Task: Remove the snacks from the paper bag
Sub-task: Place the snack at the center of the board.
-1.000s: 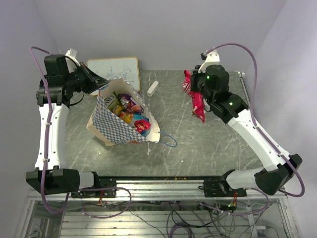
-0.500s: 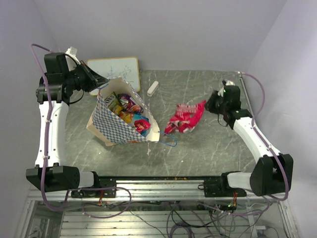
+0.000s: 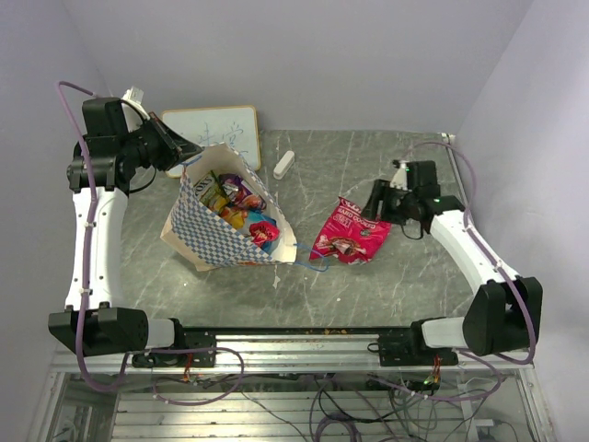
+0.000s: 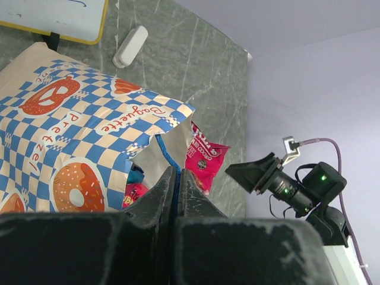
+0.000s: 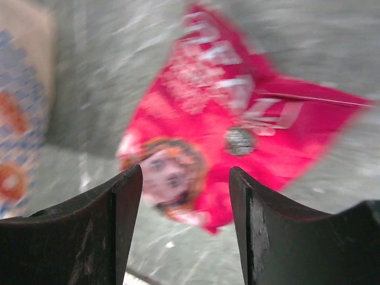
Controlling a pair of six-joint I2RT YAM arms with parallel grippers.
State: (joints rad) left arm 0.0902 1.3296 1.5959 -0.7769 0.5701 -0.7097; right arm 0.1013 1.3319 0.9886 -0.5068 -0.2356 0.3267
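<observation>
Paper bag (image 3: 198, 235) upright, left-centre, left gripper (image 4: 177, 173) pinched on its blue cord handle | pink-red packet (image 3: 350, 233) flat on table (image 3: 405, 276) beside bag, right gripper (image 5: 185, 176) spread wide, empty | other snacks (image 3: 235, 204) inside bag | tip: hold mouth open, enter straight down.

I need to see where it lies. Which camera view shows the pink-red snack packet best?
The top external view: the pink-red packet lies whole and unblurred there. Right wrist blurs it; left wrist shows only a part behind the paper bag.
</observation>
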